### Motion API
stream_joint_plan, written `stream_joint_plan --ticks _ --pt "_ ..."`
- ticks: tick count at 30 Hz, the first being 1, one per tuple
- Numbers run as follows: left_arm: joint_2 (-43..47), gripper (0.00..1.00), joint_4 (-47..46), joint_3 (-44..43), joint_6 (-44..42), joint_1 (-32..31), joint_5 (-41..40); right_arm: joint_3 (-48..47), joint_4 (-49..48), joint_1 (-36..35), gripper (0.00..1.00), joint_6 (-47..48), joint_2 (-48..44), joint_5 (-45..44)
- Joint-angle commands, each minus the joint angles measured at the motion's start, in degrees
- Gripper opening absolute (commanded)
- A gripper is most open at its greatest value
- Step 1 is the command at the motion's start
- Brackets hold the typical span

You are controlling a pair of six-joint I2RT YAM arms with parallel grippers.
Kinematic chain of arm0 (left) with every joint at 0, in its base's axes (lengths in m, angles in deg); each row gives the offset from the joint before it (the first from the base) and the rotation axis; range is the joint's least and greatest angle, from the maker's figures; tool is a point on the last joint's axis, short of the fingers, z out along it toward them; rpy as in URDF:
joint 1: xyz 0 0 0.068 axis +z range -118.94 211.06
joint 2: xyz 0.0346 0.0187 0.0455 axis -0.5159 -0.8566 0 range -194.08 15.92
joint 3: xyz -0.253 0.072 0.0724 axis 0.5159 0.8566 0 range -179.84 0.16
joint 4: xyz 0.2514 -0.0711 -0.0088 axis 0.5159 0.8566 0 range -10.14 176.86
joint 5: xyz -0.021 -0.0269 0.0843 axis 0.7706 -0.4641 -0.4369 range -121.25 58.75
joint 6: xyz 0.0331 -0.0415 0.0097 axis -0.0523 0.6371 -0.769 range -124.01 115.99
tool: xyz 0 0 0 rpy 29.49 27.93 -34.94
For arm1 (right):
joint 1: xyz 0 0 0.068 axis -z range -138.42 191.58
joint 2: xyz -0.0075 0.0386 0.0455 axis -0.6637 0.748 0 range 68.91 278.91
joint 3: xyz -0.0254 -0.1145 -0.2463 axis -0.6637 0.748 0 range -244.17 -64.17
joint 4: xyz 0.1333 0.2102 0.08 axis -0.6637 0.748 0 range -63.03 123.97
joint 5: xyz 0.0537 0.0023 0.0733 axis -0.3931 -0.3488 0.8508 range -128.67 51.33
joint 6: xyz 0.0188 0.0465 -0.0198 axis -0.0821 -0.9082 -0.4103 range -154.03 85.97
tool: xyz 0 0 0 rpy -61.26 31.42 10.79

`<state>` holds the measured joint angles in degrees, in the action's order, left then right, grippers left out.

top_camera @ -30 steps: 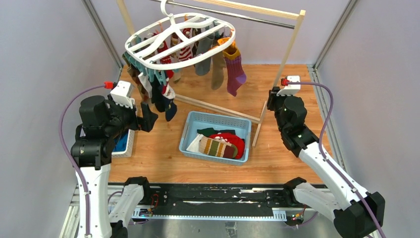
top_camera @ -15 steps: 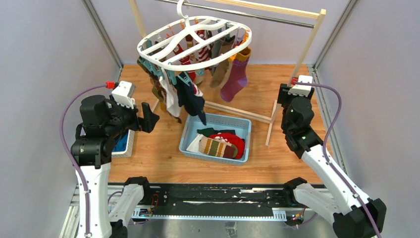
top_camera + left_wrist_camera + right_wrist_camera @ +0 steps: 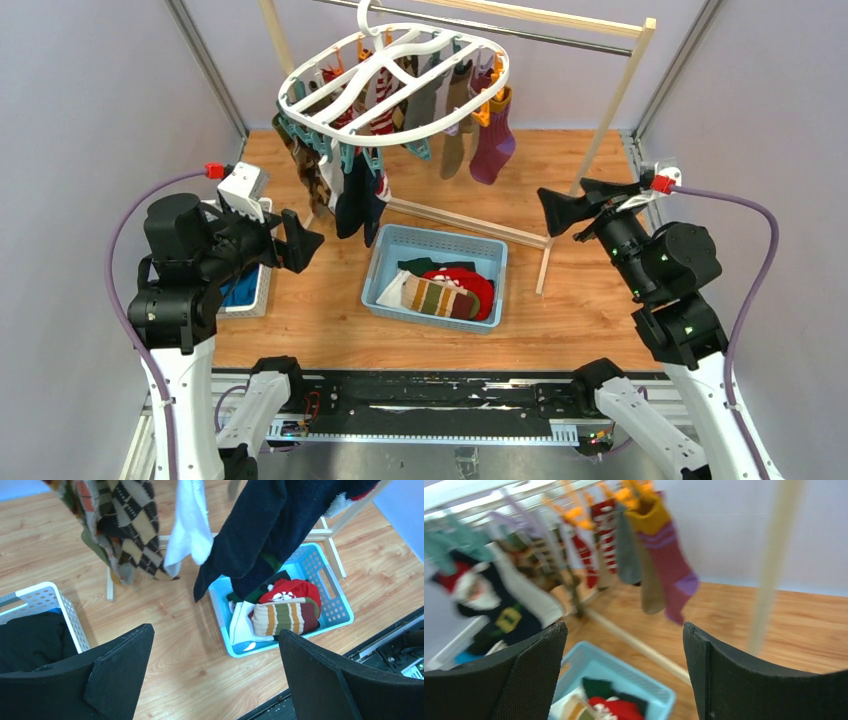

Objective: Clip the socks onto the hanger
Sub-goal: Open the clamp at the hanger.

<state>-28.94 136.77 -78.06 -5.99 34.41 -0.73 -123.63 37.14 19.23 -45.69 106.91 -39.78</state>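
Observation:
The white oval hanger [image 3: 395, 75] hangs by its hook from the rail, with several socks clipped under it, among them a purple one [image 3: 493, 145] and dark navy ones [image 3: 352, 195]. Loose socks lie in the blue basket [image 3: 392, 245]: a striped one [image 3: 435, 297], a red one [image 3: 468, 283] and a dark green one [image 3: 425, 266]. My left gripper [image 3: 300, 240] stands open and empty, left of the hanging socks. My right gripper [image 3: 568, 205] is open and empty, right of the basket and pointing left. The left wrist view looks down on the striped sock [image 3: 285, 617]; the right wrist view faces the purple sock [image 3: 669, 565].
The wooden-posted rail with its metal bar [image 3: 500, 35] spans the back. Its right post [image 3: 600, 130] stands just behind my right gripper, and a base bar [image 3: 460, 225] lies behind the basket. A white basket [image 3: 262, 290] with blue and black cloth sits at the left.
My right gripper has opened and swung off the rail's right post to point left. The rail and hanger shifted right and the socks swing. The left arm has barely moved.

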Motion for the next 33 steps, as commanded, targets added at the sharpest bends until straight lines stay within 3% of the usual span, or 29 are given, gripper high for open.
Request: stream_joint_plan --ticks 1,5,12,18,33 --pt "0.1 1.0 1.5 -1.7 0.2 0.3 3.0 1.7 -2.2 -0.2 0.84 -14.2 1.4 24.0" --pt "0.1 1.0 1.5 -2.0 0.5 0.3 3.4 7.0 -19.7 -4.8 0.8 -23.9 4.4 29.0" --pt "0.1 1.0 1.5 -2.4 0.8 0.3 3.5 4.9 -38.8 -11.1 0.79 -29.7 16.0 33.0" --pt "0.2 1.0 1.5 -2.6 0.8 0.3 3.8 2.3 -46.0 -14.3 0.83 -30.9 22.9 32.1" --pt "0.1 1.0 1.7 -4.1 1.1 0.3 5.5 -2.6 -61.5 -14.6 0.84 -37.8 35.7 30.0"
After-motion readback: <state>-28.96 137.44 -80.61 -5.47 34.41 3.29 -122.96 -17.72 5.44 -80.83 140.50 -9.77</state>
